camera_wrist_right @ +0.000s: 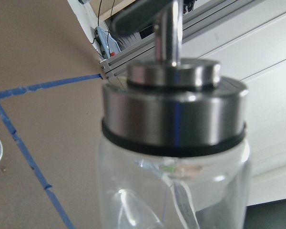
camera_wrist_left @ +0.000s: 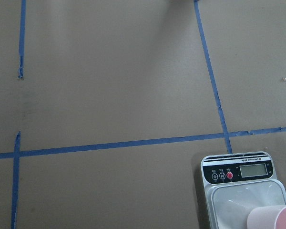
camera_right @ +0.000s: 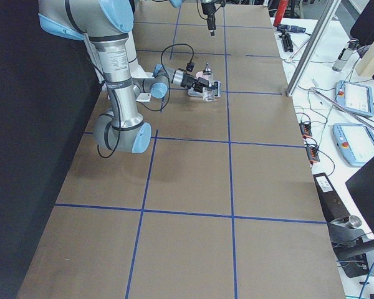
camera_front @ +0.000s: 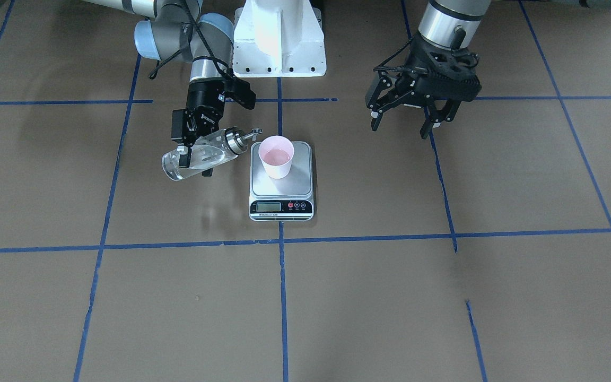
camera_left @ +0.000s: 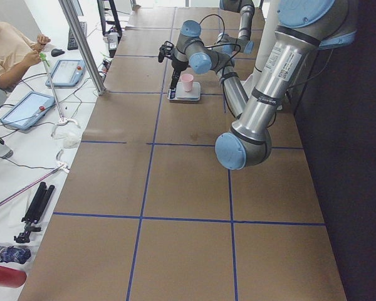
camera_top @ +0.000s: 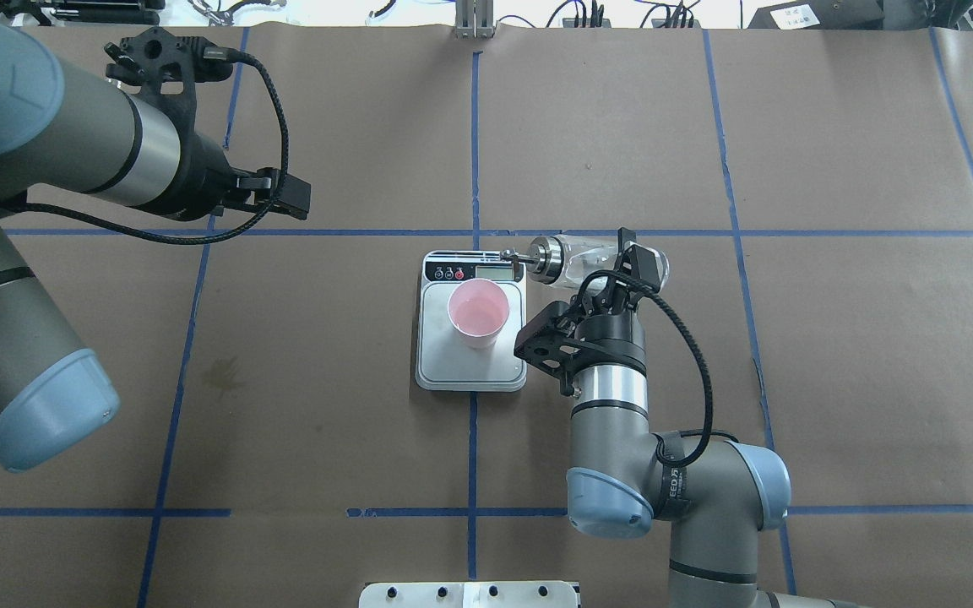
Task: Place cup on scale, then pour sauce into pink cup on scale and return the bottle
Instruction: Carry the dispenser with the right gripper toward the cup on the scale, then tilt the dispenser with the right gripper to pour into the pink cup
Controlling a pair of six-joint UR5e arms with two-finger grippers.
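The pale pink cup [camera_front: 277, 156] stands upright on the silver scale [camera_front: 281, 185]; it also shows from overhead [camera_top: 478, 312] on the scale [camera_top: 471, 359]. My right gripper [camera_front: 195, 155] is shut on the clear glass bottle [camera_front: 199, 156], held tilted almost flat, its metal cap and spout [camera_front: 242, 138] pointing at the cup's rim from beside the scale. Overhead, the bottle [camera_top: 592, 257] lies right of the scale. The right wrist view shows the bottle's cap [camera_wrist_right: 174, 112] close up. My left gripper [camera_front: 409, 119] hangs open and empty, away from the scale. The sauce is not discernible.
Brown paper with blue tape lines [camera_front: 281, 239] covers the table. The robot's white base [camera_front: 279, 37] stands behind the scale. The left wrist view shows the scale's display [camera_wrist_left: 238, 171] and the cup's edge [camera_wrist_left: 271, 217]. An operator [camera_left: 6, 50] sits at the white desk beside the table.
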